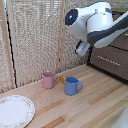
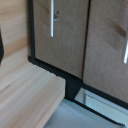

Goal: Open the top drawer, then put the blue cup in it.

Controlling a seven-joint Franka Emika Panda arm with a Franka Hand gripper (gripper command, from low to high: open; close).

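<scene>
Reaching across the upper right of the exterior view, the white Franka arm point(image 1: 97, 22) hangs above the wooden table point(image 1: 75, 107), in front of the dark brown cabinet point(image 1: 112, 57) at the right edge. I cannot tell how far the gripper's jaws are open, but they hold nothing. The blue cup point(image 1: 72, 86) stands upright on the table at lower centre, its loop handle toward the exterior view's right. Just beside it are a pink mug point(image 1: 48, 79) and, between the two, a small orange-yellow piece point(image 1: 62, 79). A white plate point(image 1: 15, 111) lies at the lower left. The wrist view shows dark drawer fronts point(image 2: 60, 35) with thin silver bar handles point(image 2: 52, 19), all seemingly closed; which one is the top drawer cannot be told there.
</scene>
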